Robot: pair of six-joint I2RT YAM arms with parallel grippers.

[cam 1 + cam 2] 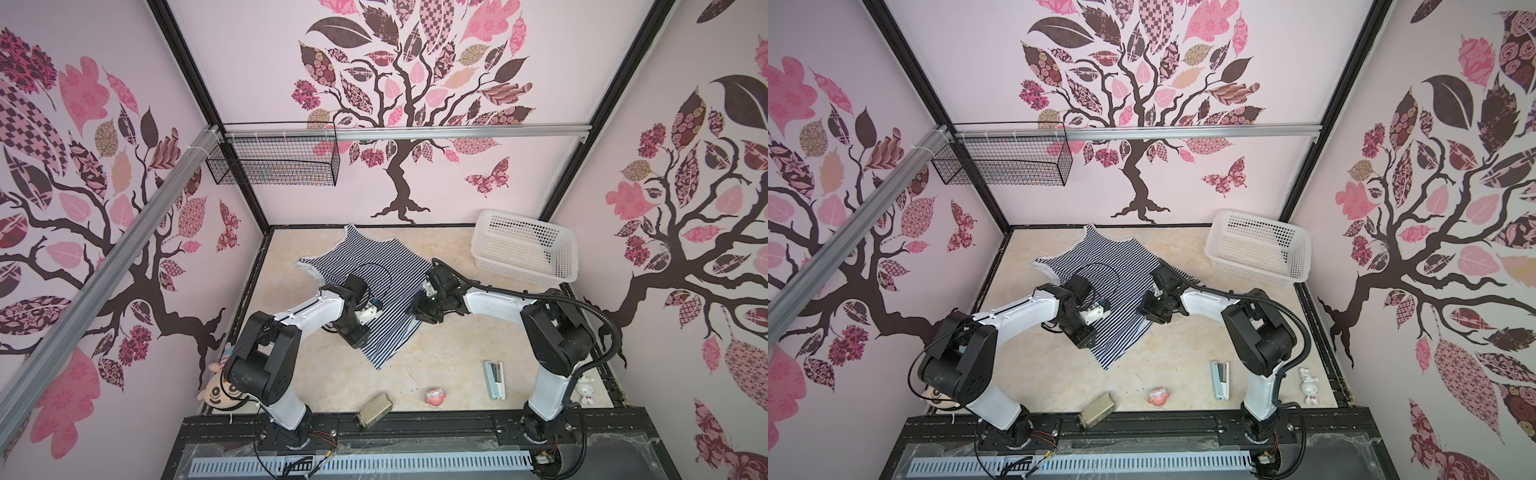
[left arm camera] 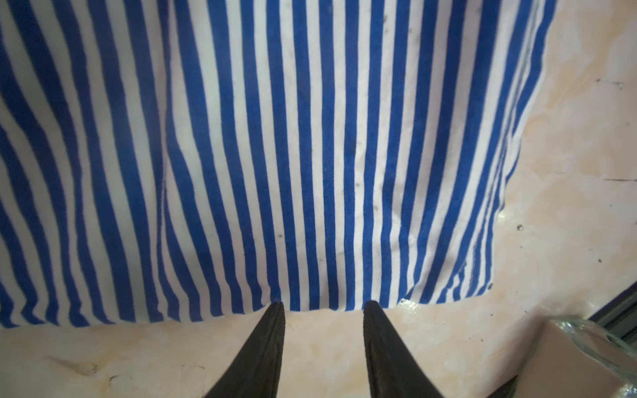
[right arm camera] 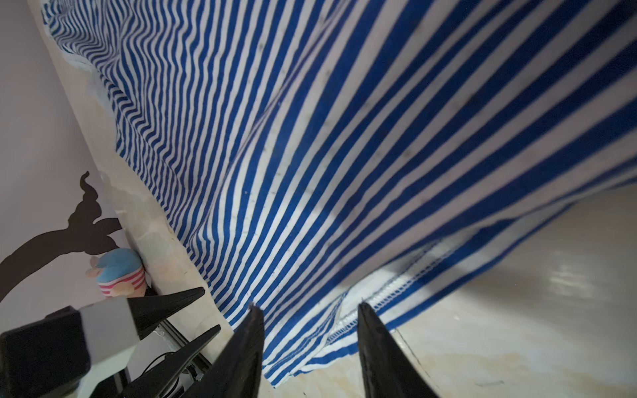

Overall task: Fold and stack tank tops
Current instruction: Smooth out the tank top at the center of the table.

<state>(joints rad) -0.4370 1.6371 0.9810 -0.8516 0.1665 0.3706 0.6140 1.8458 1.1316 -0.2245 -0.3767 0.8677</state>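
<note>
Navy-and-white striped tank top point(image 1: 374, 253) lies spread and skewed on the beige table point(image 1: 457, 357), with no completed fold visible. Left gripper point(image 2: 322, 306): jaws moderately apart, tips at the hem edge, nothing clamped. Right gripper point(image 3: 306, 308): jaws moderately apart, straddling a hem corner turned over to show its stitched inside; no pinch visible. White perforated basket point(image 1: 519, 266) stands at the far corner, no garment seen inside. Judged status: early. Grasping the hem, folding and stacking all remain. Only one top is in view.
</note>
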